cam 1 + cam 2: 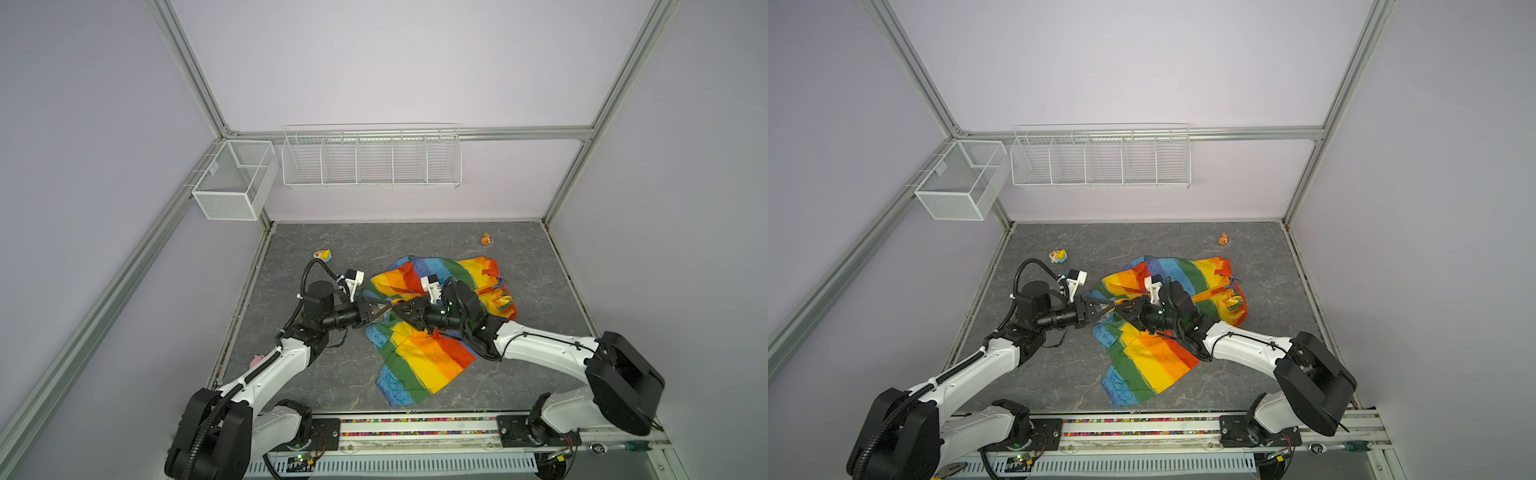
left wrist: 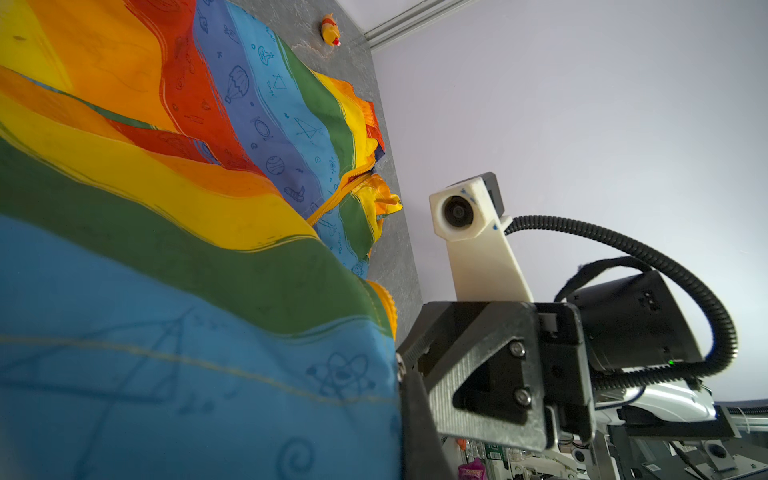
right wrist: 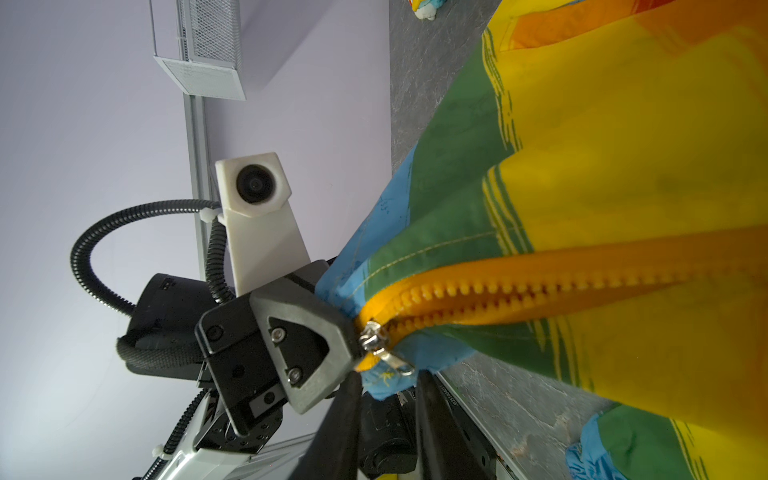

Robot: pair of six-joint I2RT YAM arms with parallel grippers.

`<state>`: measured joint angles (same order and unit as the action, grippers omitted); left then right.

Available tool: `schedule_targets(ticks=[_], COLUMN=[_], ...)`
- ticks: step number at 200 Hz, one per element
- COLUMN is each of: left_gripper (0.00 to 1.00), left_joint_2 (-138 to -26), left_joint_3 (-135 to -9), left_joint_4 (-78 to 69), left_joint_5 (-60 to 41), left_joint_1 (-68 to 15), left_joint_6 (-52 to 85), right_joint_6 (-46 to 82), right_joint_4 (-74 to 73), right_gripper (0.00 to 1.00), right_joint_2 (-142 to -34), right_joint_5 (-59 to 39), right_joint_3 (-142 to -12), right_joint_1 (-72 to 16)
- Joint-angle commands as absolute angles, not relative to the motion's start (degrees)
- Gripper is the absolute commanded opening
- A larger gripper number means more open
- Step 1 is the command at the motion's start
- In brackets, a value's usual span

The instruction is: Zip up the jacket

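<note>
The rainbow-striped jacket (image 1: 424, 357) (image 1: 1150, 365) lies crumpled in the middle of the grey table, and both grippers meet tip to tip over it. My left gripper (image 1: 387, 310) (image 1: 1109, 308) (image 2: 395, 374) is shut on the blue hem at the bottom end of the orange zipper (image 3: 540, 286). In the right wrist view the metal slider (image 3: 371, 336) sits at that bottom end, with its pull tab (image 3: 399, 365) hanging free. My right gripper (image 1: 397, 309) (image 3: 388, 376) is open, one finger on each side of the pull tab's tip. Above the slider the zipper teeth stand apart.
Small toy figures lie at the back left (image 1: 322, 253) and back right (image 1: 485, 239) of the table. A pink object (image 1: 257, 359) peeks out by the left arm. A mesh basket (image 1: 232, 178) and a wire rack (image 1: 370, 158) hang on the walls.
</note>
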<state>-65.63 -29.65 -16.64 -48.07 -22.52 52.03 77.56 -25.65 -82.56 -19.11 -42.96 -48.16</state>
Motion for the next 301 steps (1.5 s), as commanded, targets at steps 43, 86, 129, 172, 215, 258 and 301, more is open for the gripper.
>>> schedule_targets(ticks=[43, 86, 129, 172, 215, 258, 301], left_gripper=[0.0, 0.0, 0.0, 0.0, 0.0, 0.0, 0.0], left_joint_2=[-65.1, -65.8, -67.5, -67.8, -68.2, -68.1, -67.6], left_joint_3=[-30.9, -33.6, -34.5, -36.1, -36.4, -36.4, -36.1], left_joint_4=[-15.5, -9.4, -6.7, -4.9, -4.9, -5.4, -5.6], left_joint_5=[-49.7, -52.8, -53.9, -55.0, -55.3, -55.8, -56.2], left_joint_1=[-22.4, -21.5, -20.6, -20.1, -20.1, -20.1, -20.1], left_joint_6=[51.4, 50.7, 52.0, 52.6, 53.0, 53.2, 53.4], right_joint_6=[58.3, 38.4, 29.4, 25.7, 25.7, 26.5, 27.2], right_joint_4=[-2.1, 11.9, 13.2, 15.4, 14.6, 13.6, 12.5], right_gripper=[0.33, 0.41, 0.44, 0.43, 0.41, 0.38, 0.34], right_joint_2=[-78.7, -78.5, -83.6, -86.3, -88.5, -90.3, -90.9], right_joint_5=[-12.1, -7.0, -12.4, -13.2, -15.7, -16.5, -16.6], right_joint_3=[-49.8, -55.8, -60.2, -64.4, -66.7, -67.4, -67.5], right_joint_1=[-48.6, -48.6, -49.1, -50.2, -51.2, -51.3, -51.2])
